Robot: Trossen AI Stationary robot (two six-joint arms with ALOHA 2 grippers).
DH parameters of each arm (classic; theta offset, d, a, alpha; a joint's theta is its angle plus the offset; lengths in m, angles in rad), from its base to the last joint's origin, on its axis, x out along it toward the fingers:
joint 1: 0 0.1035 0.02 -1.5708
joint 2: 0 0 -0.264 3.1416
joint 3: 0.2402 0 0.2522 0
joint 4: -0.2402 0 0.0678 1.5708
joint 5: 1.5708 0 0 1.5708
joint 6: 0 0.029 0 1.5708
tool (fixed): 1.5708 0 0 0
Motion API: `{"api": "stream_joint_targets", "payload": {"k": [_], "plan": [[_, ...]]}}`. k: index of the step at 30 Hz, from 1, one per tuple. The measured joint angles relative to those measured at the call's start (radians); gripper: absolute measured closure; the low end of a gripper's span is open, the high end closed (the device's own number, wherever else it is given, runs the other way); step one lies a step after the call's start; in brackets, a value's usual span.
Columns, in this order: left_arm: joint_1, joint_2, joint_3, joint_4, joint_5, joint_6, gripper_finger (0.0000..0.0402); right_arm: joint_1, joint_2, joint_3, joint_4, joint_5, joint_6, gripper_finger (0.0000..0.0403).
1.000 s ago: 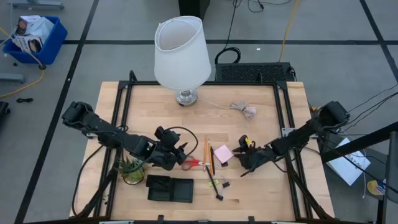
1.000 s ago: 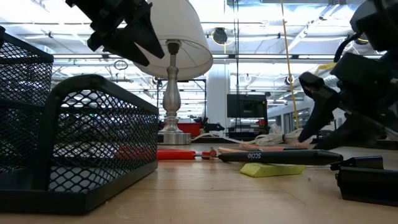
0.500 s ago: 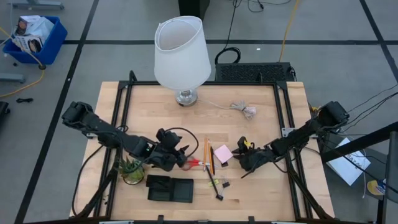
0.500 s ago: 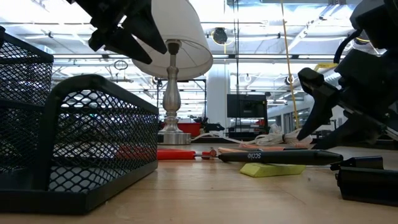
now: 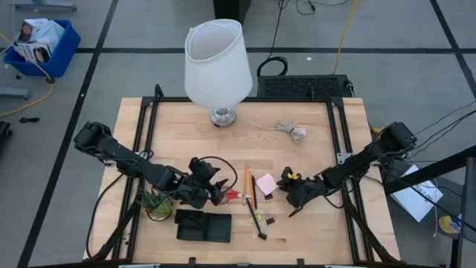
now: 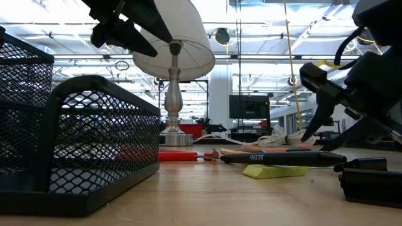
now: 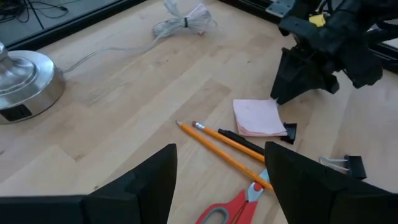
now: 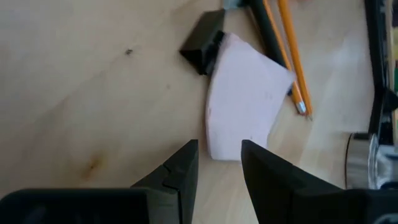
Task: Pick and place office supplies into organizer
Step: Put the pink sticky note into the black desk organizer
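Right tool (image 5: 282, 184) shifted, open above sticky-note pad (image 5: 266, 184).

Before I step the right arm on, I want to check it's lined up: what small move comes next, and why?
Probably ease the right gripper down over the pink sticky-note pad. Its open fingers point at the pad's near edge and hold nothing.

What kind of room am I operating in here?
Probably a lab or workshop: the wooden table stands on a grey floor with taped lines, cables trail across it, and the low view shows a hall with ceiling strip lights.
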Motion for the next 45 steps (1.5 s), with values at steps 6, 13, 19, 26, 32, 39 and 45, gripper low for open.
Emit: {"api": "stream_joint_targets", "payload": {"k": [6,13,19,26,32,39,45], "plan": [[-0.001,0.000,0.000,0.002,0.019,0.010,0.0158,0.000,0.121,0.067,-0.043,0.016,-0.041,0.0287],[-0.001,0.000,0.000,0.020,0.048,0.018,0.0158,-0.008,0.162,0.086,-0.082,0.082,0.003,0.0287],[-0.001,0.000,0.000,0.024,0.051,0.018,0.0158,-0.045,0.146,0.082,-0.066,0.137,0.068,0.0328],[-0.001,0.000,0.000,0.023,0.054,0.008,0.0158,-0.088,0.144,0.082,-0.060,0.136,0.114,0.0396],[-0.001,0.000,0.000,0.024,0.072,0.002,0.0158,-0.077,0.144,0.082,-0.064,0.222,0.192,0.0395],[-0.001,0.000,0.000,0.023,0.071,0.002,0.0158,-0.030,0.122,0.082,-0.103,0.224,0.273,0.0370],[-0.001,0.000,0.000,0.023,0.071,0.004,0.0158,-0.015,0.110,0.083,-0.238,0.162,0.270,0.0313]]}}
